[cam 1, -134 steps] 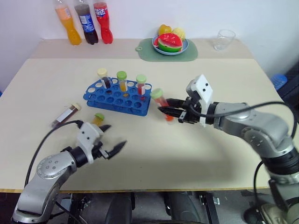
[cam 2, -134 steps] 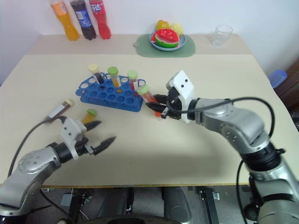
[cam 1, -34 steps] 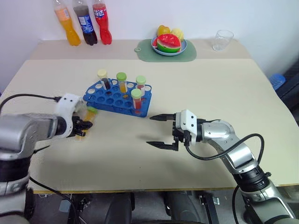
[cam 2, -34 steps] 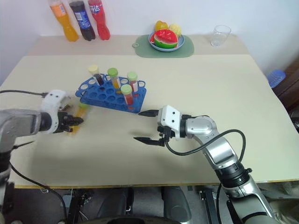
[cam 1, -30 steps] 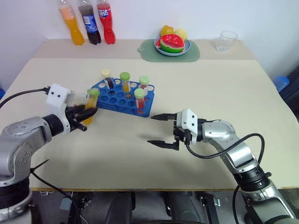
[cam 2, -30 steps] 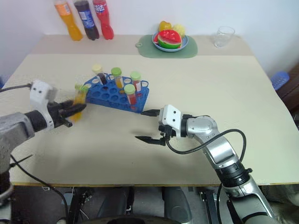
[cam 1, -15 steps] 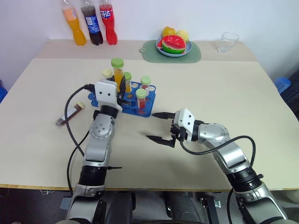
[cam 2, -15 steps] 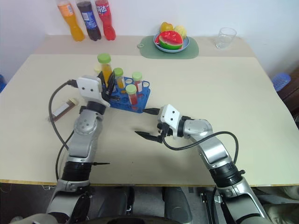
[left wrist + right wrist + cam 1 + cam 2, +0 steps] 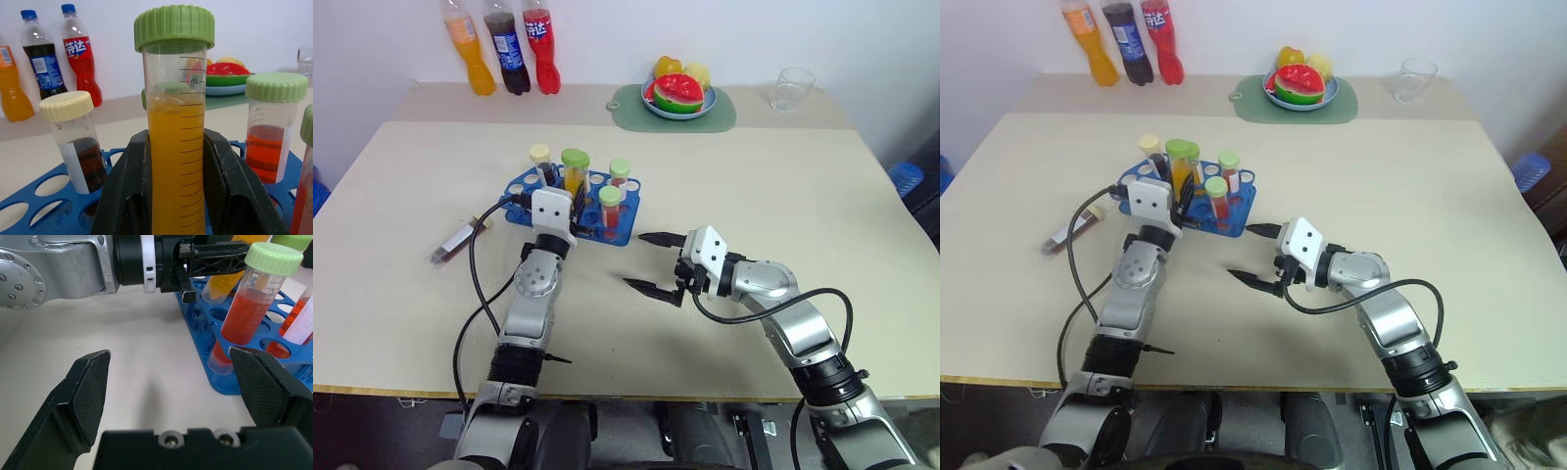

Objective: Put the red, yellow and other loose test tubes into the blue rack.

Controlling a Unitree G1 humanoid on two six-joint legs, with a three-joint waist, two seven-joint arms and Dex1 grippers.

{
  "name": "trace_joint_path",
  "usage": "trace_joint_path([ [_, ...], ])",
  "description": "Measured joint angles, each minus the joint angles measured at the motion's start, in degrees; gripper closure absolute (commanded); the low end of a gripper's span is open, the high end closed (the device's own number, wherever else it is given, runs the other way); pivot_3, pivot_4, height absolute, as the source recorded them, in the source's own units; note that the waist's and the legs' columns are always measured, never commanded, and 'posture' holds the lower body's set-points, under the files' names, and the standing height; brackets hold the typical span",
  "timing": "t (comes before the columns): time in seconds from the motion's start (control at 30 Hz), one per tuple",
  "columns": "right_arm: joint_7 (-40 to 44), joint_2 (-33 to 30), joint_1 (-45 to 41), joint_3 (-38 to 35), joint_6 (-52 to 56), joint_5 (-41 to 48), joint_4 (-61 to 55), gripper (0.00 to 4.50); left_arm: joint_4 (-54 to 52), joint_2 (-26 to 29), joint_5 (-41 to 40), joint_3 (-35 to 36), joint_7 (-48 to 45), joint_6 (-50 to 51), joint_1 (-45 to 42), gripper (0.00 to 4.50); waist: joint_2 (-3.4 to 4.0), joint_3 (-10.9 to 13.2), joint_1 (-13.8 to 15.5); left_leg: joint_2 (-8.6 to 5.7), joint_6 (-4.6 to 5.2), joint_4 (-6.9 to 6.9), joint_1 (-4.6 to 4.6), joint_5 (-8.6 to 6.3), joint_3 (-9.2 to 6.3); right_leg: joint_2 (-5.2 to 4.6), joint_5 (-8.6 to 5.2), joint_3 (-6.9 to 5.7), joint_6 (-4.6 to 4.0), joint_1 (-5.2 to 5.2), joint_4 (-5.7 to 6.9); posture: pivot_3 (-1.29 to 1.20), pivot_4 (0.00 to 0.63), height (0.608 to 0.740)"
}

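Note:
My left gripper (image 9: 178, 147) is shut on a yellow-orange test tube (image 9: 177, 147) with a green cap, held upright over the front of the blue rack (image 9: 619, 231). Its fingers hide the tube's lower end. A dark tube (image 9: 540, 163) with a cream cap and two red tubes (image 9: 609, 208) with green caps stand in the rack. Another dark tube (image 9: 458, 241) lies loose on the table left of the rack. Right of the rack, low over the table, my right gripper (image 9: 639, 260) is open and holds nothing.
Three soda bottles (image 9: 499, 49) stand at the back left. A plate of fruit (image 9: 680, 94) on a green mat and a clear glass (image 9: 790, 88) are at the back right. A black cable (image 9: 475, 284) loops beside my left arm.
My left arm swung in from left of the rack with the yellow-orange tube, stood it upright over the rack and then lowered it. The right gripper opened, let go of a red tube and moved lower.

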Motion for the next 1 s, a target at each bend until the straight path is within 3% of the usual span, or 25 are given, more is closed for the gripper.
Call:
trace_joint_path([
  [0.47,-0.2,0.0,0.0,0.0,-0.8,-0.7,0.0,0.21,5.0,-1.5,-2.2,1.5,-0.6,-8.0,2.0,3.72,0.00,0.0,0.0,0.01,0.00,0.00,0.03,0.00,-0.01,0.01,0.00,0.00,0.00,0.03,0.00,0.00,0.150,0.734],
  [0.67,-0.3,0.0,0.0,0.0,-1.1,-1.0,0.0,0.21,5.7,-1.8,-4.2,2.1,-1.6,-9.3,2.2,0.79,0.00,0.0,-0.1,0.01,0.00,0.00,0.03,0.00,-0.01,0.02,0.00,0.00,0.00,0.03,0.00,0.00,0.150,0.734],
  [0.8,-0.6,0.1,-0.1,0.0,-1.1,-1.1,0.0,0.21,-1.4,0.1,-6.8,3.1,-2.9,-7.2,4.0,0.79,0.00,0.0,-0.3,0.06,0.00,-0.01,0.03,0.00,-0.01,0.05,0.00,0.00,0.00,0.02,0.01,0.00,0.150,0.734],
  [0.93,-0.6,0.0,-0.2,-0.6,-1.1,-0.9,0.0,0.21,-15.7,6.6,-13.6,8.5,-5.1,0.2,5.1,0.79,0.02,0.0,-0.3,0.11,0.00,-0.01,0.06,0.00,-0.02,0.10,-0.01,0.00,-0.01,0.03,0.06,0.00,0.150,0.734],
  [1.0,-0.6,0.2,-0.4,-0.7,-1.0,-0.5,-0.1,0.21,-21.0,12.8,-19.1,11.4,-7.2,7.9,5.4,0.79,0.01,0.0,-0.4,0.12,0.00,0.00,0.05,0.00,-0.05,0.12,-0.01,0.00,-0.01,0.02,0.07,0.00,0.150,0.734],
])
